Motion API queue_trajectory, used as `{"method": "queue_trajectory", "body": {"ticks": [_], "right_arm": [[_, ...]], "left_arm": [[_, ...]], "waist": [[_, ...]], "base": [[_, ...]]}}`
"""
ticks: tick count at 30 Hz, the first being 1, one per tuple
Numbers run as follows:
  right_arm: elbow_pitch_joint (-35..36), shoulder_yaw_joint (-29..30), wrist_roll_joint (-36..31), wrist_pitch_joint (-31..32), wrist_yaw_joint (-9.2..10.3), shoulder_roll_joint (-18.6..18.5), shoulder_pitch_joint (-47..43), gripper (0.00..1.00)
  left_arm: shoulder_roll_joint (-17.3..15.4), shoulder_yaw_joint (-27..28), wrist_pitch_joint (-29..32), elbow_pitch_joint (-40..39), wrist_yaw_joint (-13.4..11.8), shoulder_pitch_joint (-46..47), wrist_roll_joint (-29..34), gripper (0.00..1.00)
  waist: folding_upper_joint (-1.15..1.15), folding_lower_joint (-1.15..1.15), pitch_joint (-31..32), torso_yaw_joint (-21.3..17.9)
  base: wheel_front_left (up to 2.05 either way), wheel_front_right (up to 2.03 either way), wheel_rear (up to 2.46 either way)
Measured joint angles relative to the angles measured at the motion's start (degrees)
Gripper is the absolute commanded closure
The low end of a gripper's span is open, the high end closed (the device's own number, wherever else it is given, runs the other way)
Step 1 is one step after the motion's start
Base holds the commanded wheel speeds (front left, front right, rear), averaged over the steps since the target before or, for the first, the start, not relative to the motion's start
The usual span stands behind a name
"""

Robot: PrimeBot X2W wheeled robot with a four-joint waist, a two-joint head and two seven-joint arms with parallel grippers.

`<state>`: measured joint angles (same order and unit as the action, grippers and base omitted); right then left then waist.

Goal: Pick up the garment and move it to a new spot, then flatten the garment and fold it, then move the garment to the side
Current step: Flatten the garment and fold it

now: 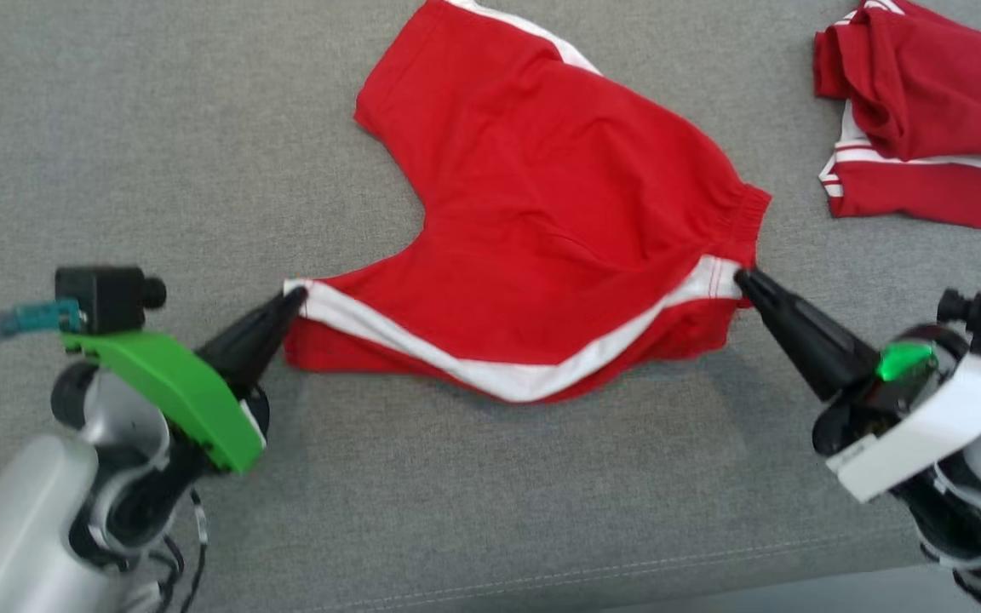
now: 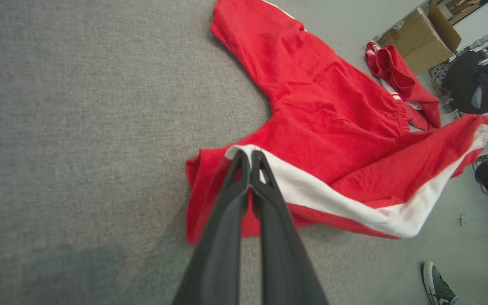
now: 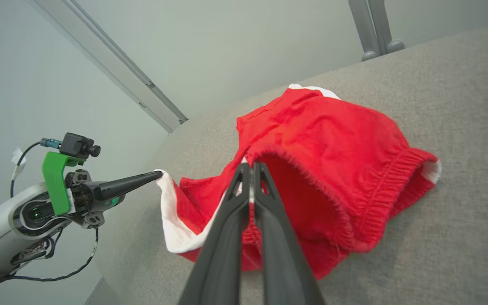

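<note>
From the head view, I saw the red shorts [image 1: 559, 221] spread on the grey bench [image 1: 116, 128], with the left claw [image 1: 293, 300] pinching their white-trimmed hem and the right claw [image 1: 746, 279] pinching the waistband corner. The left wrist view showed its fingers clamped on the trim. The right wrist view showed its fingers clamped on the waistband.

Shell of left arm [image 1: 14, 519] pale grey, with black joints at the wrist. A green bracket [image 1: 169, 385] carries a boxy black camera [image 1: 107, 295], which has a teal plug [image 1: 32, 317] and grey lead at its side. Thin black cables [image 1: 188, 545] loop under the wrist. The left gripper [image 1: 293, 296] has two long black fingers tapering to points. The right gripper [image 1: 744, 277] looks alike, with a white bracket [image 1: 937, 430] and a green light [image 1: 903, 360] at its base.
</note>
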<state>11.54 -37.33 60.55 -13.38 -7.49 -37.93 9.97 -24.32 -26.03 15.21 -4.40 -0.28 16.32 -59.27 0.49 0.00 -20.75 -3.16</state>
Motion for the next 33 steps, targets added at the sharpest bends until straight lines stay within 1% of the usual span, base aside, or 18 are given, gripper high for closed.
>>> {"method": "queue_trajectory", "body": {"ticks": [2, 5, 7, 9, 11, 12, 14, 15, 17, 19, 21, 23, 25, 27, 29, 31, 33], "right_arm": [[0.6, -0.18, 1.12, 1.88, 0.0, 0.08, 5.5, 1.0], [0.19, 1.1, 3.24, 5.76, 0.0, 0.1, 16.11, 1.0], [-1.44, 3.42, 3.89, 8.53, 0.0, 0.27, 24.38, 1.0], [-4.44, 7.58, 5.12, 9.72, 0.0, 1.92, 33.37, 1.0], [-8.61, 13.05, 6.34, 8.16, 0.08, 5.73, 41.59, 1.0], [-9.81, 14.63, 6.47, 7.23, 0.54, 7.6, 45.0, 1.0], [-11.76, 16.93, 6.37, 4.49, 1.08, 10.62, 50.32, 1.0], [-12.5, 17.44, 5.68, 3.42, 1.04, 10.96, 52.27, 1.0], [-14.12, 17.5, 4.69, 1.93, 0.96, 10.95, 54.89, 1.0], [-17.0, 14.68, 3.34, 1.98, 0.94, 10.73, 54.87, 1.0], [-21.12, 10.27, 1.62, 3.23, 0.94, 10.6, 51.61, 1.0], [-25.6, 5.13, 0.87, 5.55, 0.93, 10.26, 44.98, 1.0], [-29.92, 1.44, 1.32, 7.11, 0.93, 10.66, 36.78, 1.0], [-32.83, -0.87, 3.23, 8.15, 0.93, 11.11, 29.44, 1.0], [-34.5, -2.25, 4.25, 8.71, 0.77, 11.06, 24.54, 1.0], [-35.66, -2.5, 5.19, 8.4, 0.44, 11.14, 21.74, 1.0], [-36.31, -2.31, 5.97, 7.38, 0.44, 11.35, 20.18, 1.0]], "left_arm": [[-0.08, 0.36, 2.26, 0.71, -0.75, 5.42, -0.01, 1.0], [0.24, 3.41, 5.42, 3.07, -2.57, 15.83, -1.57, 1.0], [1.08, 6.14, 6.47, 4.5, -4.15, 23.79, -3.04, 1.0], [0.6, 9.47, 6.26, 5.8, -5.1, 32.31, -1.59, 1.0], [-0.27, 11.82, 3.77, 8.05, -5.06, 41.45, 2.4, 1.0], [0.03, 12.82, 2.27, 8.29, -4.94, 45.42, 3.65, 1.0], [2.1, 13.67, -0.75, 8.64, -4.74, 51.88, 4.26, 1.0], [3.21, 13.52, -1.43, 8.89, -4.41, 53.96, 4.55, 1.0], [4.37, 12.95, -2.9, 9.57, -2.76, 55.75, 4.61, 1.0], [5.64, 11.73, -3.28, 11.78, -1.29, 55.17, 4.22, 1.0], [6.27, 9.24, -3.49, 14.73, -0.16, 51.46, 3.99, 1.0], [7.68, 7.58, -3.5, 17.61, 0.38, 44.39, 2.58, 1.0], [9.44, 6.42, -3.71, 20.28, 0.9, 36.03, 0.78, 1.0], [10.89, 5.44, -3.75, 22.08, 1.27, 28.32, -1.4, 1.0], [12.04, 5.19, -3.98, 23.08, 1.36, 22.38, -3.2, 1.0], [13.14, 5.59, -5.31, 24.09, 1.96, 18.39, -5.09, 1.0], [13.54, 5.89, -6.75, 24.74, 2.54, 15.78, -5.54, 1.0]], "waist": [[0.0, 0.0, -1.41, -0.01], [0.0, 0.0, -3.58, -0.06], [0.0, 0.0, -5.05, -0.13], [0.0, 0.0, -6.55, -0.27], [0.0, 0.01, -7.84, -0.51], [0.0, 0.01, -8.29, -0.66], [0.0, 0.01, -8.53, -0.92], [0.0, 0.01, -8.37, -0.98], [0.0, 0.0, -7.8, -1.02], [0.0, 0.0, -7.01, -0.89], [0.0, 0.01, -6.02, -0.57], [0.0, 0.01, -4.82, -0.06], [0.0, 0.01, -3.44, 0.62], [0.0, 0.01, -2.04, 1.3], [0.0, 0.0, -0.79, 1.99], [0.0, 0.0, 0.34, 2.67], [0.0, 0.0, 1.4, 3.27]], "base": [[0.0, 0.0, 0.0], [0.0, 0.0, 0.0], [0.0, 0.0, 0.0], [0.0, 0.0, 0.0], [0.0, 0.0, 0.0], [0.0, 0.0, 0.0], [0.0, 0.0, 0.0], [0.0, 0.0, 0.0], [0.0, 0.0, 0.0], [0.0, 0.0, 0.0], [0.0, 0.0, 0.0], [0.0, 0.0, 0.0], [0.0, 0.0, 0.0], [0.0, 0.0, 0.0], [0.0, 0.0, 0.0], [0.0, 0.0, 0.0], [0.0, 0.0, 0.0]]}}
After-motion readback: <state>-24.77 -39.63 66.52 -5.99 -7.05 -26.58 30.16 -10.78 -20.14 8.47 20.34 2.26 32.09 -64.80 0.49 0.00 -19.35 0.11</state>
